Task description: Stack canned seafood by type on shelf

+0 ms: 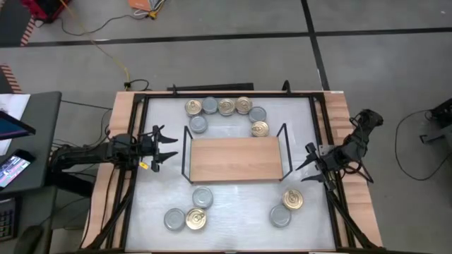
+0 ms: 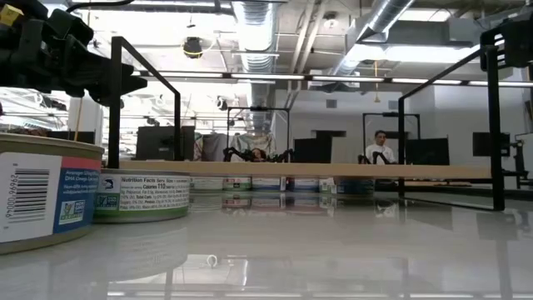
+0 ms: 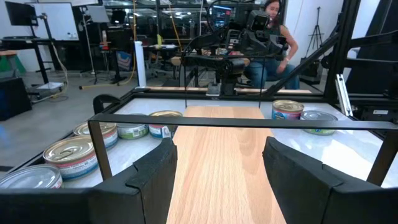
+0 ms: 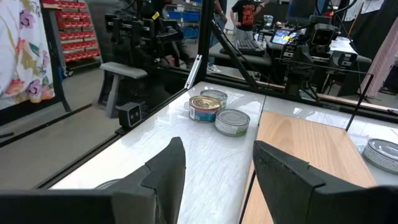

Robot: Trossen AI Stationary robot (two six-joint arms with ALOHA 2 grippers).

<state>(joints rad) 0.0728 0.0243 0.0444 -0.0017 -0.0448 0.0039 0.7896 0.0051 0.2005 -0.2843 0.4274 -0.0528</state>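
Dark left gripper [image 1: 168, 149] waits at nine o'clock of the shelf [image 1: 236, 159], its fingers apart, holding nothing; the wooden shelf is bare at centre; tins [image 1: 224, 107] lie at twelve, seven and five o'clock; right gripper [image 1: 305, 163] at three o'clock, fingers apart, empty.

Bare wooden shelf [image 1: 236, 159] — tins [image 1: 226, 107] scattered around it

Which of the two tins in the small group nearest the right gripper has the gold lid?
The gold-lidded tin, the one closer to the shelf. Its neighbour, the silver-lidded tin, lies toward the table's front edge. The right gripper hangs beside the shelf's end.
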